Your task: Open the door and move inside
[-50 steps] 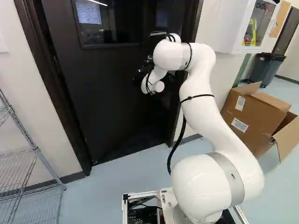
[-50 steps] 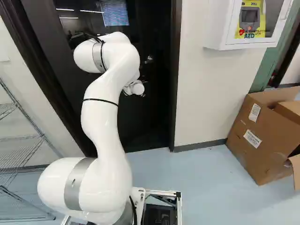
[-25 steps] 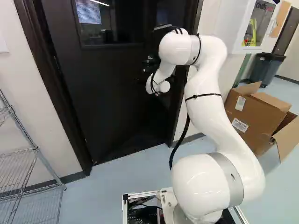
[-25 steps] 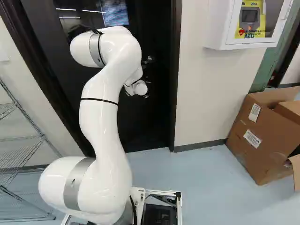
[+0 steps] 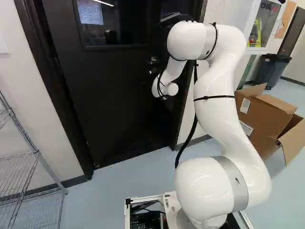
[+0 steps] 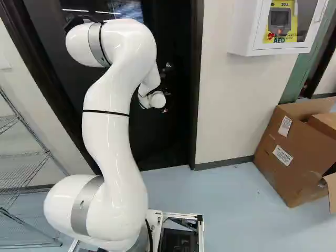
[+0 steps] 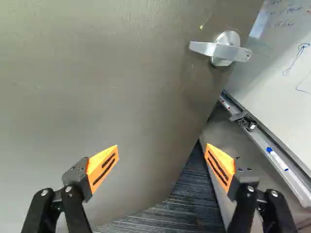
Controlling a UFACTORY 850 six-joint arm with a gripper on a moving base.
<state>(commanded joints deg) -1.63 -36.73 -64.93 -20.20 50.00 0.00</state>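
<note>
1. The claw [image 7: 162, 145] stands open and holds nothing; one finger is before the door [image 7: 121, 87], the other before the gap past its free edge.
2. The door seems to stand ajar, swung away from the base, with striped carpet [image 7: 189, 206] showing past its edge. Its lever handle [image 7: 223, 50] lies ahead of the claw, apart from both fingers.
3. Likeliest trouble: the door drifts back towards its frame [image 6: 196, 105] if a closer pulls on it, since nothing in view holds it open.
4. A push with one finger alone could slide off the free edge and let the claw slip into the gap—the door might then pinch it.
5. The finger on the gap side could snag the marker tray [image 7: 260, 141] under the whiteboard [image 7: 286, 82] if the arm [image 6: 110, 152] reaches in too far that way.
6. Driving in early risks the arm's bent upper part striking the frame, which looks near it in the left base view.
7. Pale floor [image 5: 112, 191] lies between base and doorway; the wire shelf [image 5: 37, 154] edges it on the hinge side, the cardboard box [image 6: 283, 163] on the other—both well apart from the likely path. The doorway itself looks the tightest place.
</note>
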